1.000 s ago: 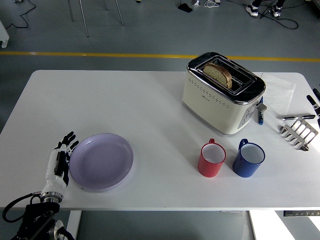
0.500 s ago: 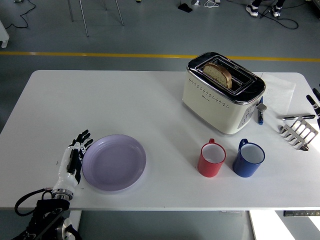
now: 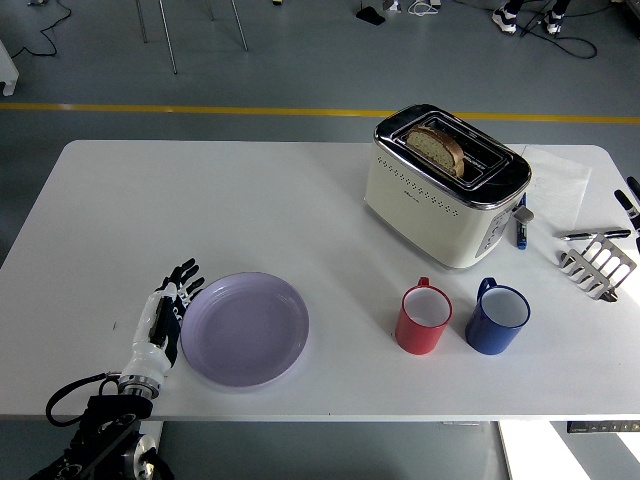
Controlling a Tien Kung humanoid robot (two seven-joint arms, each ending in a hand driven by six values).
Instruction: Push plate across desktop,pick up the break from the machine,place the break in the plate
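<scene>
A lilac plate (image 3: 245, 329) lies on the white table (image 3: 250, 200) near its front left. My left hand (image 3: 172, 304) rests flat against the plate's left rim, fingers straight and holding nothing. A cream and chrome toaster (image 3: 447, 183) stands at the back right with a slice of bread (image 3: 436, 147) sticking up from its slot. Only the black fingertips (image 3: 628, 201) of my right hand show at the right edge, beside a metal toast rack (image 3: 598, 266).
A red mug (image 3: 424, 318) and a blue mug (image 3: 496, 316) stand in front of the toaster. A blue pen (image 3: 521, 228) lies by the toaster's right side, with a sheet of white paper (image 3: 560, 185) behind it.
My left hand has slid to the right along the table, pushing the plate to the right with it. The rest is unmoved.
</scene>
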